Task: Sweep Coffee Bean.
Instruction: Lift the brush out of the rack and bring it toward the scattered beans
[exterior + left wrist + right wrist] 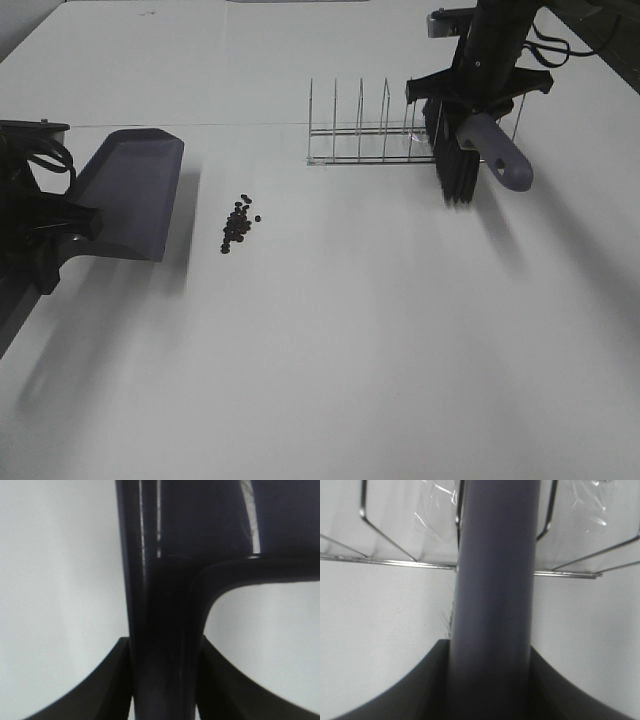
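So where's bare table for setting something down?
Free: the near half of the table, in front of the coffee beans and wire rack; between beans and rack. Crowded: the rack's right end, where the brush hangs, and beside the dustpan.

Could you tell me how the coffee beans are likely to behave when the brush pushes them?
The coffee beans are small, roundish and loose, so they will probably roll and scatter on the smooth table. Being tiny beside the brush, they likely move at a light touch.

High overview of table (350, 350); wrist close-ups along dustpan handle (160, 655) and brush handle (495, 605).
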Action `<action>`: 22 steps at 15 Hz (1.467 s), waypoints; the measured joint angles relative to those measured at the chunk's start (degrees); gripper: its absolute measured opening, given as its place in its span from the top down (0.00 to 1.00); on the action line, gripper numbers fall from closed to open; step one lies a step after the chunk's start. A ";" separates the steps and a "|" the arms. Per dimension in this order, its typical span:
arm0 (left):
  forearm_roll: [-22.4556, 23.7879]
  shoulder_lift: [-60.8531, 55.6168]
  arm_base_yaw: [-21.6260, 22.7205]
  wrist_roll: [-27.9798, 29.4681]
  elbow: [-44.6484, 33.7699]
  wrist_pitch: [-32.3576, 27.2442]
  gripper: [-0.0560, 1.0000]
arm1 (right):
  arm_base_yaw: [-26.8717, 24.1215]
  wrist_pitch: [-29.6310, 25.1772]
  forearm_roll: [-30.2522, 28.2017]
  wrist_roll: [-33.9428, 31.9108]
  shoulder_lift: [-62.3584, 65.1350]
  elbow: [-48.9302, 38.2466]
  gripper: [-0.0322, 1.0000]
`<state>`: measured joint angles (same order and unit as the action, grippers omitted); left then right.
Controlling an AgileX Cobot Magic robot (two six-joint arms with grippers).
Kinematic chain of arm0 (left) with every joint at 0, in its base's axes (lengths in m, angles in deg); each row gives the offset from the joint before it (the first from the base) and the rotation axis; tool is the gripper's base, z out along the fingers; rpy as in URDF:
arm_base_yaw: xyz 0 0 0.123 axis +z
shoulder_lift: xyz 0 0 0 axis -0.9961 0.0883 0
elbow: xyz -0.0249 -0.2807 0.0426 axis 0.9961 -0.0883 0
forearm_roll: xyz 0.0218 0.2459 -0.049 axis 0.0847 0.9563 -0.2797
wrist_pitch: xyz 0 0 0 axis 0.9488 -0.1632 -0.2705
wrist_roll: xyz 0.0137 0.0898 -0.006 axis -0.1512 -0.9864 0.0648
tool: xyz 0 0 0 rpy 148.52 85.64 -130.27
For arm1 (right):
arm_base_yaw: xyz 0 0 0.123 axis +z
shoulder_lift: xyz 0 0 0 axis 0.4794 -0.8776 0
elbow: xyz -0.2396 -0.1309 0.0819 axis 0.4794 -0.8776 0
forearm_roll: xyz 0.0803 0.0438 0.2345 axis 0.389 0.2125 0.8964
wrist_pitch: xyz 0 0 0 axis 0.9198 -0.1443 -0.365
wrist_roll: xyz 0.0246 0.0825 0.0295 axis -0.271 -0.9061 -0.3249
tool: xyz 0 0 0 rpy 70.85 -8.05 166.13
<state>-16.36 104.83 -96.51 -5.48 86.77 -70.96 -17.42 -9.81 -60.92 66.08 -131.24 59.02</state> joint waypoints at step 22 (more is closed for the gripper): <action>0.40 4.01 -1.43 2.98 -7.51 9.97 0.62 | 18.91 -6.99 -5.96 -3.78 17.48 0.17 0.67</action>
<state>-15.96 108.85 -97.94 -2.50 79.26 -60.99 1.49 -16.80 -66.88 62.29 -113.76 59.20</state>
